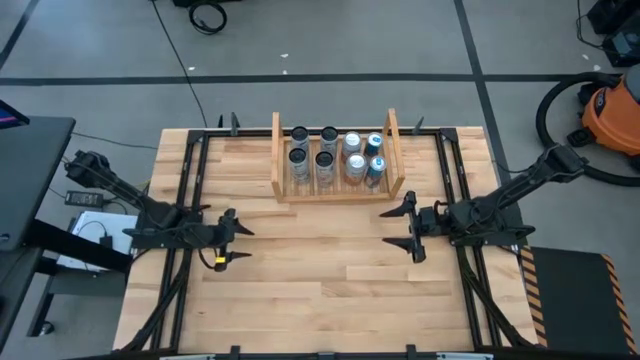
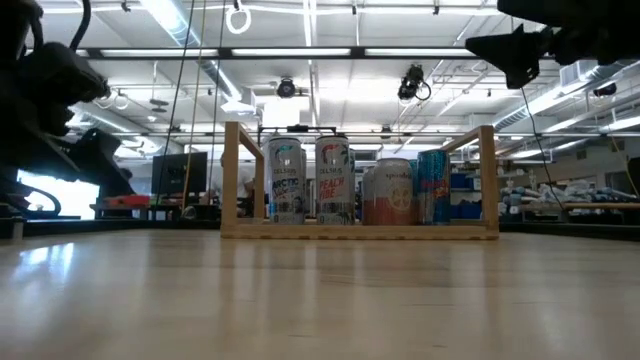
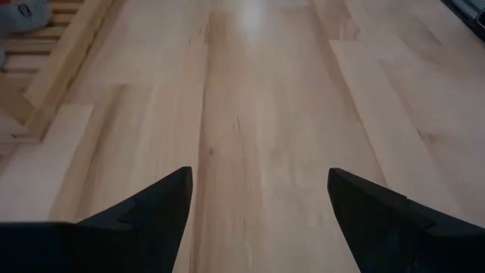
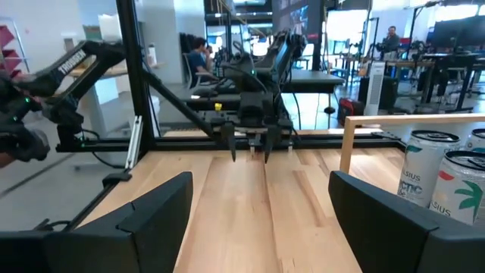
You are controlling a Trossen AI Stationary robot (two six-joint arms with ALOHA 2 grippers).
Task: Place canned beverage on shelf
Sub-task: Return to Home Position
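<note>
The light wooden shelf stands at the table's far middle, its slatted base flat on the table. Several cans stand upright in it between the two side boards; they also show in the low view. My left gripper is open and empty over the table's left part, nearer than the shelf. My right gripper is open and empty over the right part, just nearer than the shelf's right end. Both hang above the tabletop. No can is outside the shelf in any view.
The left wrist view shows bare tabletop between my fingers and the shelf's corner. The right wrist view shows the shelf's side board, two cans and my left gripper opposite. People sit in the room behind.
</note>
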